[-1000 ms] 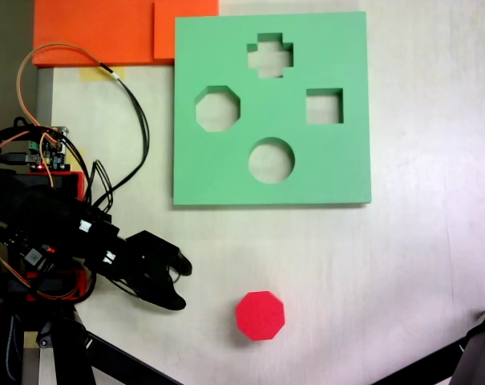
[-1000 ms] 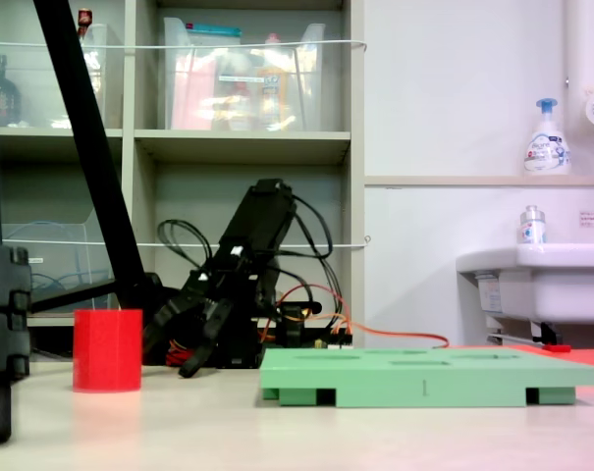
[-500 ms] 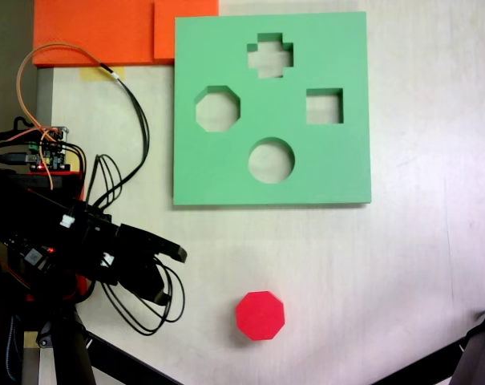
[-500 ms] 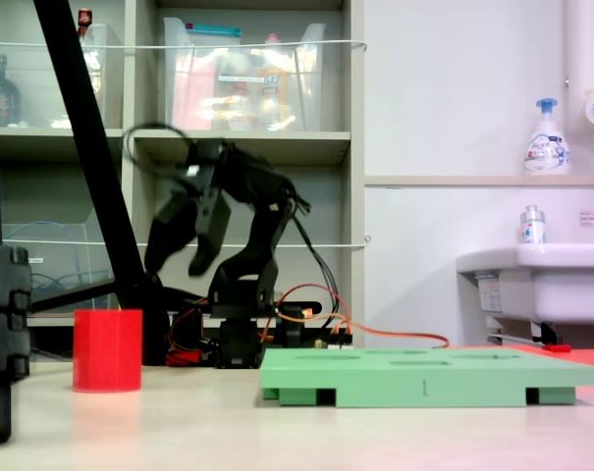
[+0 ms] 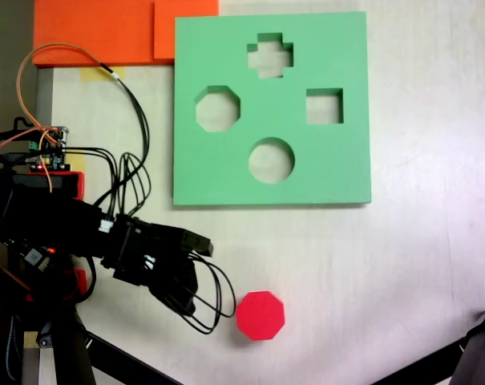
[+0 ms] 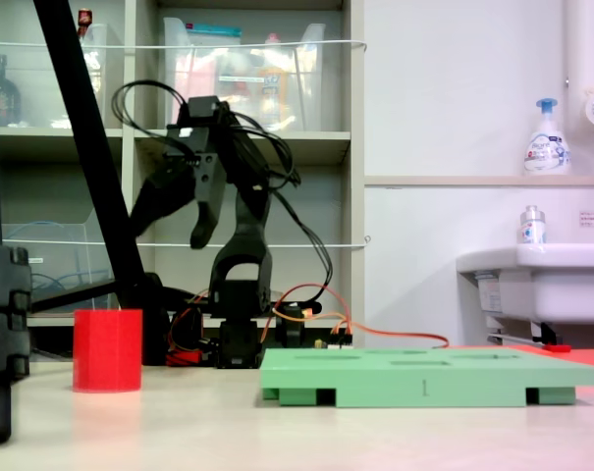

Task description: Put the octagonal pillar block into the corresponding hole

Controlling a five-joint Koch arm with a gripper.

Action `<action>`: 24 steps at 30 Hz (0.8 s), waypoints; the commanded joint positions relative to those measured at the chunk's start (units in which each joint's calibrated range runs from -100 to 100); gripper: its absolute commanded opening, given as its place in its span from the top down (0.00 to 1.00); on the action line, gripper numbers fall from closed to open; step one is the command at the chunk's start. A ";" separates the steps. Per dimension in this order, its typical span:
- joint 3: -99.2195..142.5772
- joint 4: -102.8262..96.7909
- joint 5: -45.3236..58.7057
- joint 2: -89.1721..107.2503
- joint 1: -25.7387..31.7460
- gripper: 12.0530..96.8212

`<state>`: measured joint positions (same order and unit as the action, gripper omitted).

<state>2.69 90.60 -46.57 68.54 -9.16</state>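
Well, the pale bench (image 5: 402,265) carries a flat green foam board (image 5: 338,160) with four cutouts; the eight-sided hole (image 5: 218,109) sits on its left part in the top-down fixed view, with a cross, a square and a round one alongside. The black arm (image 5: 58,220) reaches in from the left of that view, trailing loops of cable. From the low side view its jaws (image 6: 169,228) hang spread apart, raised well above the bench. The red eight-sided block (image 5: 260,315) stands on the bench, well apart from the board; from above the jaws' tips appear just beside it, not touching.
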 commanded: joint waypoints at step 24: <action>-9.28 -13.33 6.25 -40.04 -0.83 0.14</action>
<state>-2.11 79.93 -40.95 29.41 -9.69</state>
